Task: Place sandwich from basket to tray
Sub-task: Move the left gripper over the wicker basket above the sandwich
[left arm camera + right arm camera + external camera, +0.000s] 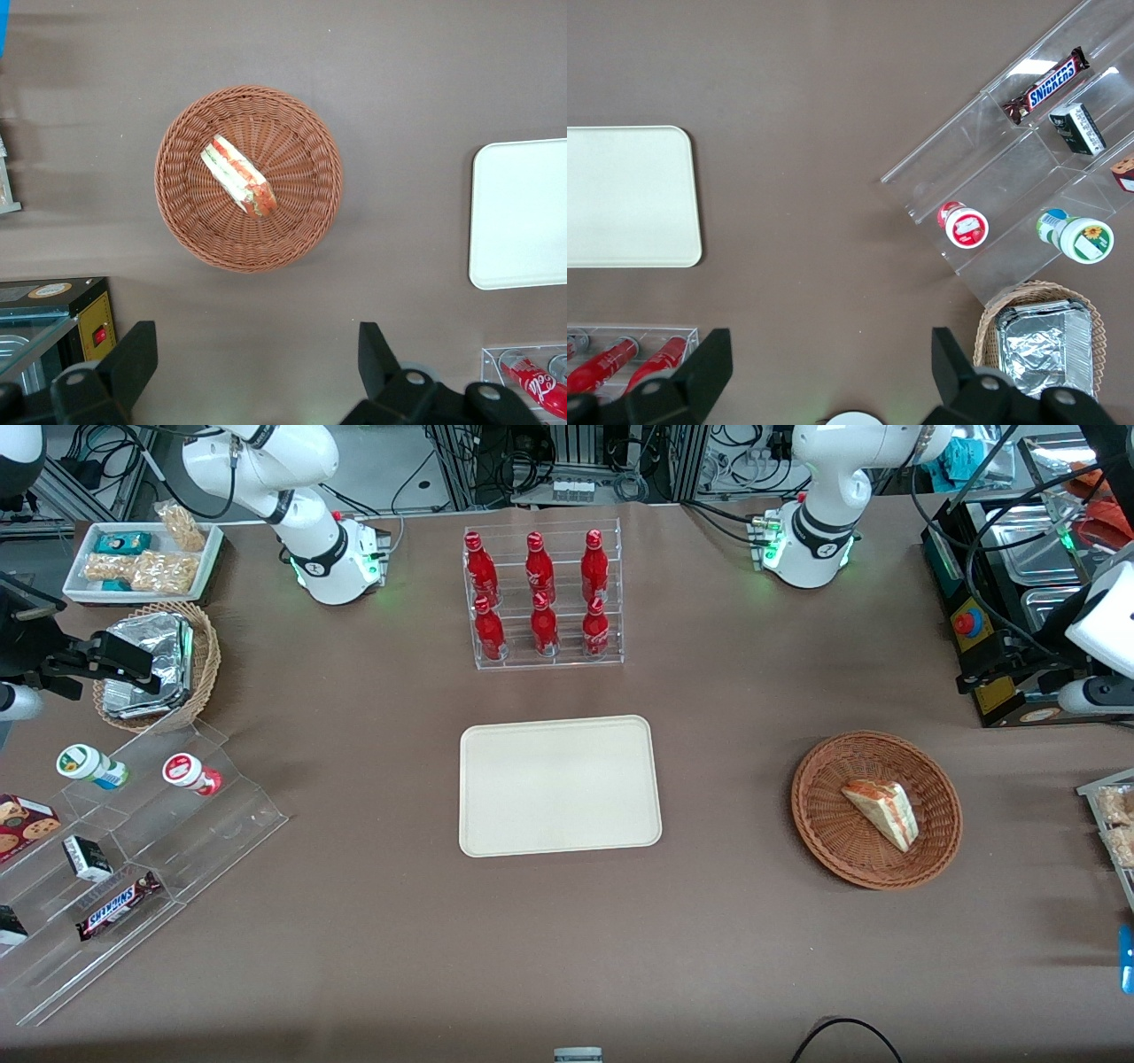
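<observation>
Nearest the front camera: bare brown table (372, 957), with a dark cable loop (846, 1036) showing at its near edge.

Item 1, hand (257, 372): hanging high above the table, pointing straight down, its two dark fingers (133, 359) spread wide and gripping nothing. It is hovering over bare table just beside the basket, apart from it, between the basket and the black equipment box (1001, 646) at the working arm's end.

Item 2, basket (819, 815): shallow round reddish-brown wicker, sitting flat on the table toward the working arm's end. Open table is surrounding its rim all round.

Item 3, sandwich (881, 812): triangular wedge with white bread and red-orange and green layers, lying in the basket near its middle, its long edge running diagonally. It is touching only the woven floor, well inside the rim.

Item 4, tray (560, 785): cream rectangle with rounded corners and low rim, lying flat at the table's centre, carrying nothing. A wide strip of bare table is separating it from the basket.

Item 5, clear rack of red bottles (540, 593): standing farther from the front camera than the tray, apart from it.

Item 6, clear stepped display (133, 850): holding snacks and small jars, sitting toward the parked arm's end.
</observation>
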